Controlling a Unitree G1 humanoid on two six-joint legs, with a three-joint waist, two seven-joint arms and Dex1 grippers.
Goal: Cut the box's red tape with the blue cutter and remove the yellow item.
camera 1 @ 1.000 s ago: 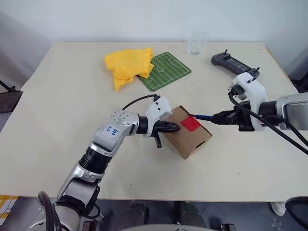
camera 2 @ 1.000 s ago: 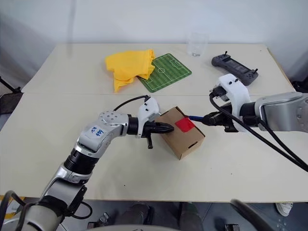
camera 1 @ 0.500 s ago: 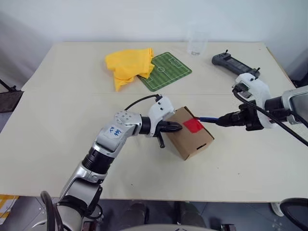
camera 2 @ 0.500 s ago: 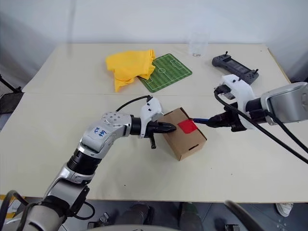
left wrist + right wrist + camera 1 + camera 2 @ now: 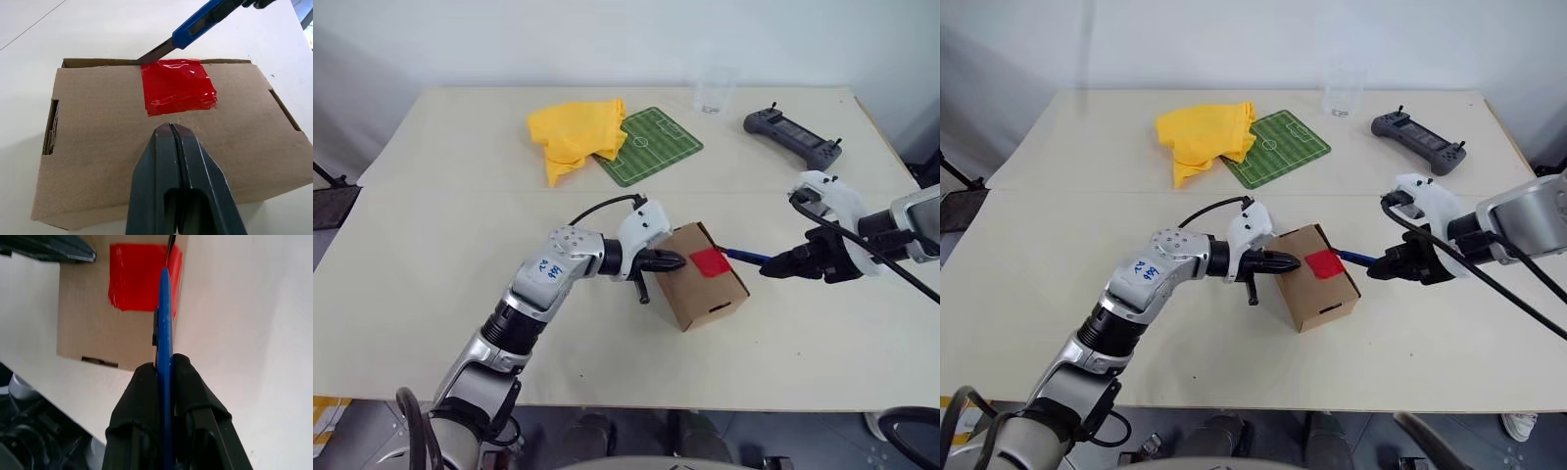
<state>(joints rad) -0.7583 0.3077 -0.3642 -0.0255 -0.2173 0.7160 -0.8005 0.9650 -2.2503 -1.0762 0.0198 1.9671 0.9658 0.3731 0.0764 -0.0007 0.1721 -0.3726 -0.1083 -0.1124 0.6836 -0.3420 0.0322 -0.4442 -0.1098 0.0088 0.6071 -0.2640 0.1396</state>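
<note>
On the pale wooden desk (image 5: 431, 245), the cutting step is in hand. The left hand (image 5: 672, 261), its two black fingers pressed together and holding nothing, bears with its tips on the lid of the small brown cardboard box (image 5: 705, 294) near the desk's middle, apparently steadying it. The small bright red square of tape (image 5: 177, 86) sits on the lid and wraps over the flap's edge on the side away from that hand.

To the right, the right hand (image 5: 783, 267) is clamped narrowly on the handle of the slim dark-blue pen-shaped cutter (image 5: 747, 258). In the left wrist view the bared blade meets the seam between lid and wall right at one corner of the red tape. The tape looks whole, so I judge the cut to be at its start, not finished.

The next move calls for drawing the blade along the seam under the tape's full width, keeping it shallow and in line with the edge while the left hand keeps the box from sliding. Only then can the flap be lifted. The yellow item is presumably inside the closed box; the big yellow crumpled cloth (image 5: 576, 133) at the desk's far side is not it.
</note>
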